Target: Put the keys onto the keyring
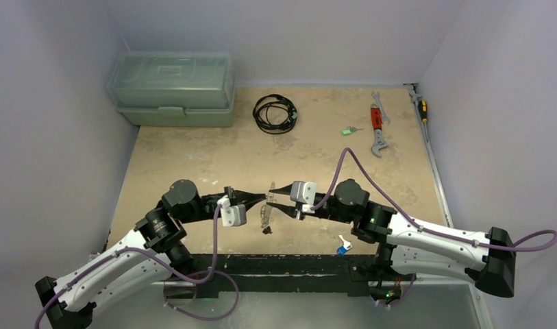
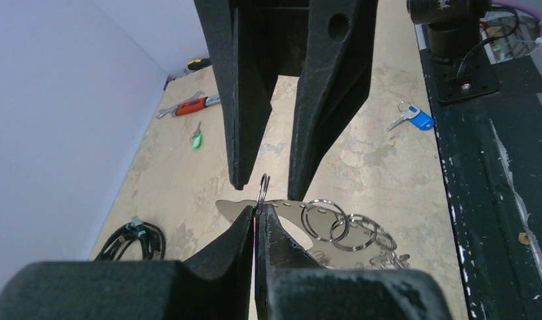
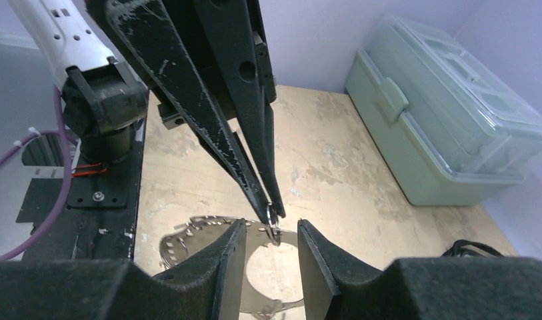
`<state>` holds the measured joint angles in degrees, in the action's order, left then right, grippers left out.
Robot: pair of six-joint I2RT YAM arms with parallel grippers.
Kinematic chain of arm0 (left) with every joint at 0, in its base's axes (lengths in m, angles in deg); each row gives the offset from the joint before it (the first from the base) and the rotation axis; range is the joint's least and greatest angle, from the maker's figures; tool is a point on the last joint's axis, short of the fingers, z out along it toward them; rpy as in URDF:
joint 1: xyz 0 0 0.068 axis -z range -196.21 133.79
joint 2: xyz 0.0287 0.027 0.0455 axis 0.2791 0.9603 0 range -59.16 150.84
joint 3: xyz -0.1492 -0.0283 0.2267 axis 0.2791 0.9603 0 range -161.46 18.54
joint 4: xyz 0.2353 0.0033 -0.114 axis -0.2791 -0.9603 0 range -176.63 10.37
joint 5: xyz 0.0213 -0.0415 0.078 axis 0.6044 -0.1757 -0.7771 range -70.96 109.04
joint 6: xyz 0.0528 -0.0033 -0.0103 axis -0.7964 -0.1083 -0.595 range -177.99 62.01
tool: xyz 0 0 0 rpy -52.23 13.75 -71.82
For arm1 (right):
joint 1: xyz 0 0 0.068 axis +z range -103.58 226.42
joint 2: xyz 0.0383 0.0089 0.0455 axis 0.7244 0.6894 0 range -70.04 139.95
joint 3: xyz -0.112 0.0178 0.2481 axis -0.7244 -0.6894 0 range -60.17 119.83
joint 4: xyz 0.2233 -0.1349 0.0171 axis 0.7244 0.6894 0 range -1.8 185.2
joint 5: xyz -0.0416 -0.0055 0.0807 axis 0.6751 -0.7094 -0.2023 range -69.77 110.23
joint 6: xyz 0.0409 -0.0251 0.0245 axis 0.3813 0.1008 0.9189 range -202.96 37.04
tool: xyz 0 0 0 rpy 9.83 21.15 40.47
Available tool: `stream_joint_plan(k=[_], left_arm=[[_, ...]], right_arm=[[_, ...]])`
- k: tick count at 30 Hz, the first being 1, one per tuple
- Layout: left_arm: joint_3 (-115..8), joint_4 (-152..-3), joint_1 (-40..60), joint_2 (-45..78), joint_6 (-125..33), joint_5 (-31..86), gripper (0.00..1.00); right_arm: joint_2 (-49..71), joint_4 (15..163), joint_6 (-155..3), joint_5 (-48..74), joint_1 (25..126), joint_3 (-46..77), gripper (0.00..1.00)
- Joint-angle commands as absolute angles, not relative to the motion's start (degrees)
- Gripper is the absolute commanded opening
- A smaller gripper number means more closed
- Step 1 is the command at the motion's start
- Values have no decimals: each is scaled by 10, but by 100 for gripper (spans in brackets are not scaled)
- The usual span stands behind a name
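Observation:
The keyring [image 1: 265,218] is a flat silvery loop with punched holes [image 2: 286,203] that carries several small split rings [image 2: 325,219]. It hangs well above the table between the arms. My left gripper [image 2: 256,210] is shut on one small split ring [image 2: 263,185] of it. My right gripper [image 3: 271,230] is open, its fingers [image 3: 231,250] on either side of that ring [image 3: 273,217] without touching it. A blue-headed key [image 1: 342,248] lies near the front edge. A green-headed key [image 1: 348,130] lies toward the back, left of the red-handled wrench.
A black coiled cable [image 1: 275,113] lies at the back middle. A green toolbox [image 1: 172,89] stands at the back left. A red-handled wrench [image 1: 377,127] and a screwdriver [image 1: 421,110] lie at the back right. Walls close in on three sides.

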<state>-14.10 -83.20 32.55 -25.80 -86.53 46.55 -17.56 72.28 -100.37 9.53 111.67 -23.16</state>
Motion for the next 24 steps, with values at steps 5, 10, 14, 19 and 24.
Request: stream_joint_plan(k=[5,10,14,19,24], left_arm=[[-139,-789,322,-265,-853,509,0],[-139,-790,322,-266,-852,510,0],[-138,-792,322,-265,-852,512,0],[-137,-792,321,-268,-852,512,0],[-132,-790,321,-274,-857,524,0]], right_arm=[[-159,699,-1008,130,1121,-230,32],[-160,697,-1008,135,1121,-230,23],[-159,698,-1007,141,1121,-229,19],[-155,697,-1005,149,1121,-228,2],[-152,696,-1004,164,1121,-228,0]])
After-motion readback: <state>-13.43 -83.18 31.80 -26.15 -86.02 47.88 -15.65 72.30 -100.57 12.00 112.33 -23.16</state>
